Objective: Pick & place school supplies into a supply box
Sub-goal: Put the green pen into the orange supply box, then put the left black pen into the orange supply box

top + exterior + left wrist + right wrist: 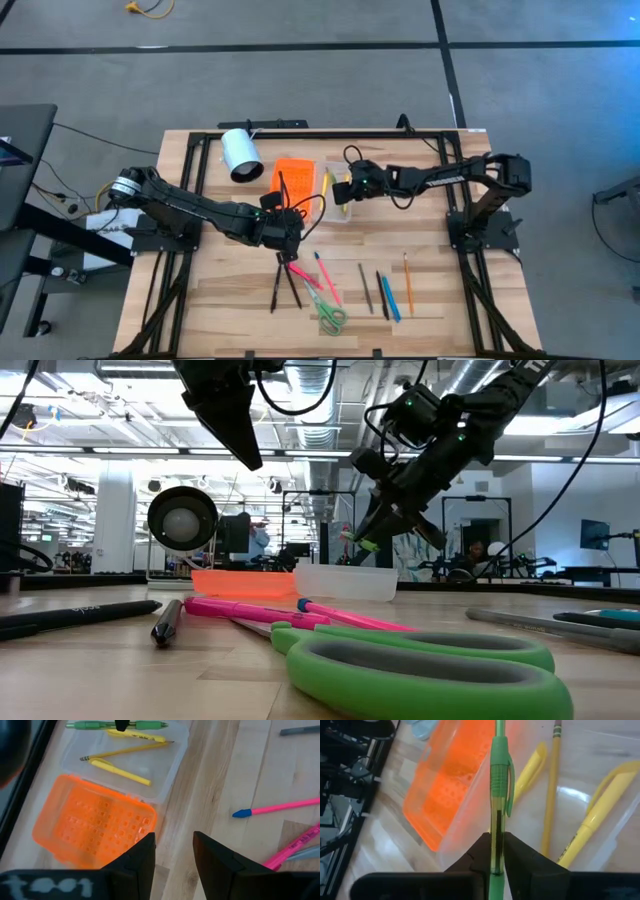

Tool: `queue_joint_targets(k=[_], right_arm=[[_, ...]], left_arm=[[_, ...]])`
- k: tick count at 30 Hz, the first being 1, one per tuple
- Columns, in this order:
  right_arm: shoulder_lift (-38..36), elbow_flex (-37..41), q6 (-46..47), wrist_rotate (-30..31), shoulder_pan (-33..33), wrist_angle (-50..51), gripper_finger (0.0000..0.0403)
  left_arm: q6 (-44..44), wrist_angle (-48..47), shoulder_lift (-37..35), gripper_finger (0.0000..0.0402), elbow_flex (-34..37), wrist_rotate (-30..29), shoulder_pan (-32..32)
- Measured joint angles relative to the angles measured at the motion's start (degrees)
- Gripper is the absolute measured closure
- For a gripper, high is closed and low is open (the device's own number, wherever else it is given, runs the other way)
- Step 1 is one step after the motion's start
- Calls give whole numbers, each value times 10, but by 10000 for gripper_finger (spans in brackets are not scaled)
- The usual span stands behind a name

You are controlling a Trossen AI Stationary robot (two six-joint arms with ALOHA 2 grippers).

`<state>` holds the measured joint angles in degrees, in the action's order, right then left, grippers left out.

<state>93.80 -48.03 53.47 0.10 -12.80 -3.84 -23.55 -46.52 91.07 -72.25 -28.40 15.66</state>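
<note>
my right gripper is closed on a green pen, holding it over the clear tray, where a yellow pencil and two yellow pens already lie. if i release too high, the pen may bounce over the rim onto the desk. my left gripper waits open and empty, just beside the orange lid.

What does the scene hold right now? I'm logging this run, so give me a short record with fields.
right hand: shut on green pen, above clear tray
left hand: open, empty, beside orange lid
in tray: yellow pencil, two yellow pens
on table: pink pen, green scissors, white cylinder
</note>
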Motion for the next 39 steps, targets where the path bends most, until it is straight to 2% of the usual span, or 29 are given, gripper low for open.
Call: queue_joint_targets(k=[9,17,28,39], right_arm=[[0,0,-2,2,-9,-1,320],[-31,0,-88,0,5,-33,310],[-145,0,-275,2,52,30,310],[-223,0,-384,19,83,156,310]], left_arm=[[-10,0,0,279,0,-1,0],[-46,-17,0,279,0,16,4],[-165,-44,0,279,0,74,51],[-361,-59,0,279,0,69,138]])
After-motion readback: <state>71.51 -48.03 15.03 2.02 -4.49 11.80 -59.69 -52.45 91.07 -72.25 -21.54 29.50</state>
